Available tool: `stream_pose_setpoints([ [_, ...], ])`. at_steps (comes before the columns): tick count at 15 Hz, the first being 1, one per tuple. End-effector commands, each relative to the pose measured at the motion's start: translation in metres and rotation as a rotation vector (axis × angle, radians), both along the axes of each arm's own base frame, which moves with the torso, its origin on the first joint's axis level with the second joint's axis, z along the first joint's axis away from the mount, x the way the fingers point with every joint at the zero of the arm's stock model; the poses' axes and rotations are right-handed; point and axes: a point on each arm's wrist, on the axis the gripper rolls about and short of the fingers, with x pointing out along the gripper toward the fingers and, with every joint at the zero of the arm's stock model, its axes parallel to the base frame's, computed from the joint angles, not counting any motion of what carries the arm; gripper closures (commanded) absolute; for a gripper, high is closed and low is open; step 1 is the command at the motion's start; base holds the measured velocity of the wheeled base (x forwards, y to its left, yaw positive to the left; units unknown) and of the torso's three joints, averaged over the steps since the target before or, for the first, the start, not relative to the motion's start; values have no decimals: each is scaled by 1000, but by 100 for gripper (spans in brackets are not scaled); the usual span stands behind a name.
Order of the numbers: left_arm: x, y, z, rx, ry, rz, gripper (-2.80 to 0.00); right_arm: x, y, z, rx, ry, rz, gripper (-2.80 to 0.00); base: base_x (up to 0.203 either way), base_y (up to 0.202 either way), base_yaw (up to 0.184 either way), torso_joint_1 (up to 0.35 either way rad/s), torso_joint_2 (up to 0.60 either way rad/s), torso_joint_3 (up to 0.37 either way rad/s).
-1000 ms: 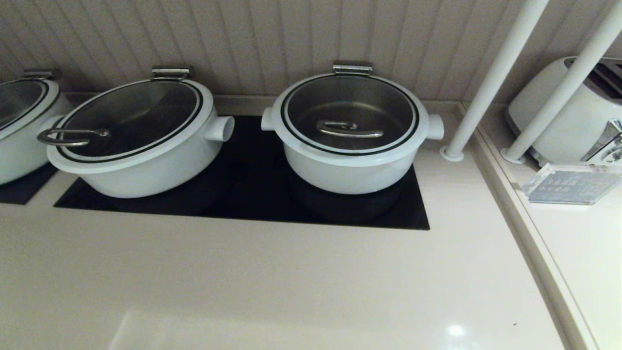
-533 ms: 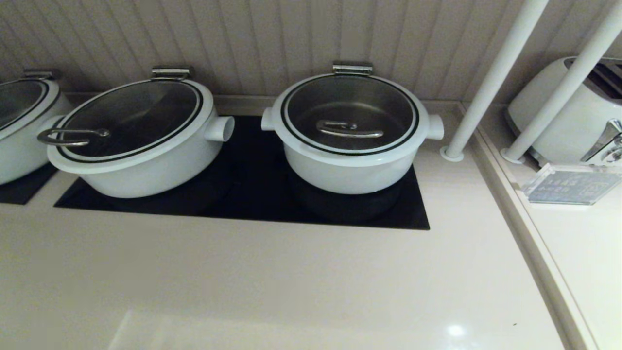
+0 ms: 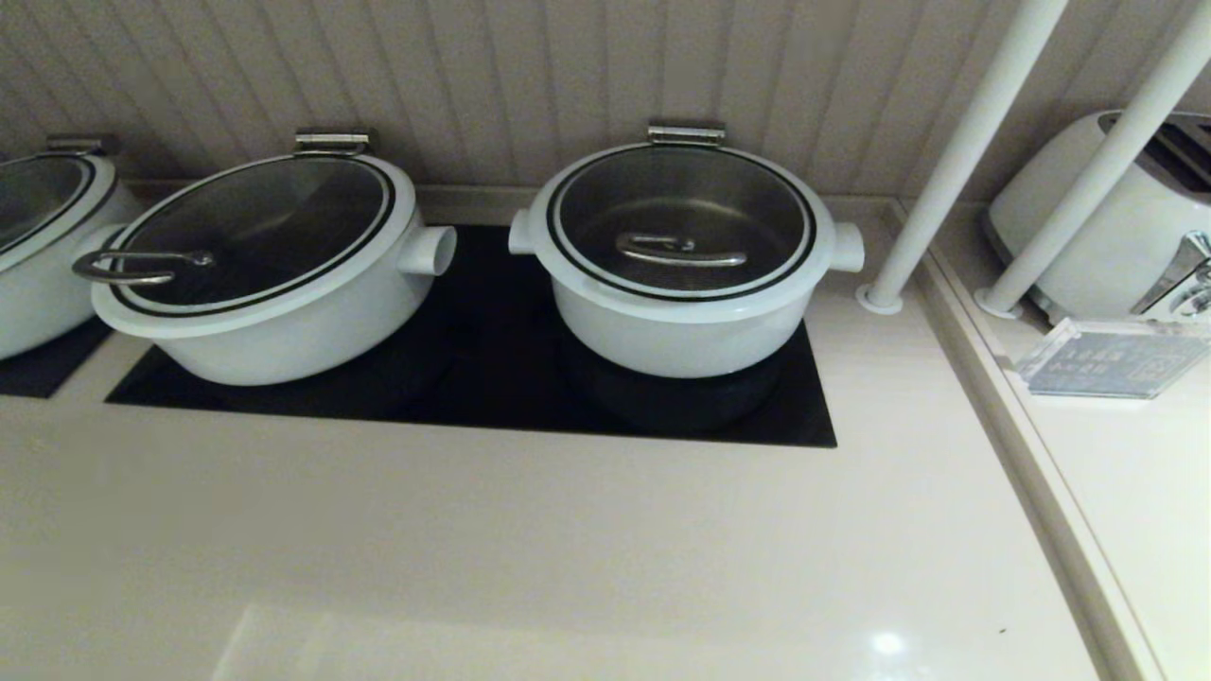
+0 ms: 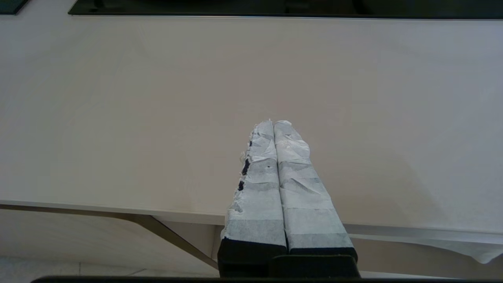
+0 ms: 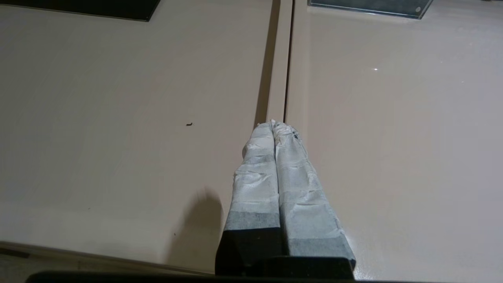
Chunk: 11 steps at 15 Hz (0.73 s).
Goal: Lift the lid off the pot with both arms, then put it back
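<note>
The pot [image 3: 679,340] is round and white with two stubby side handles and stands on the black cooktop [image 3: 492,378] at the back middle. The lid [image 3: 757,199] sits closed on it, glass with a white rim, a black ring and a curved steel bar handle [image 3: 679,251] at its centre. Neither arm shows in the head view. My left gripper [image 4: 274,122] is shut and empty over the beige counter near its front edge. My right gripper [image 5: 274,123] is shut and empty over the counter seam, near the front edge.
A wider white pot [image 3: 274,312] with a loop-handled lid stands left of the task pot, and a third pot [image 3: 38,284] at far left. Two white poles [image 3: 956,161] rise at right. A white toaster [image 3: 1107,227] and a clear sign holder [image 3: 1107,359] sit on the right counter.
</note>
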Motion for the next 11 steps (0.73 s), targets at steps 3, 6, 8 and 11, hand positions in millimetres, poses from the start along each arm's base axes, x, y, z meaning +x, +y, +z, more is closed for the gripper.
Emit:
stream_pose_setpoints([
  [3, 0, 0, 0, 0, -1, 1, 0, 0, 0, 0, 0, 2, 1, 0, 0, 0, 0, 0, 0, 0],
  [6, 0, 0, 0, 0, -1, 1, 0, 0, -1, 0, 0, 7, -25, 0, 0, 0, 0, 0, 0, 0],
  [8, 0, 0, 0, 0, -1, -1, 0, 0, -1, 0, 1, 0, -22, 0, 0, 0, 0, 0, 0, 0],
  [11, 0, 0, 0, 0, -1, 1, 0, 0, -1, 0, 18, 0, -22, 0, 0, 0, 0, 0, 0, 0],
])
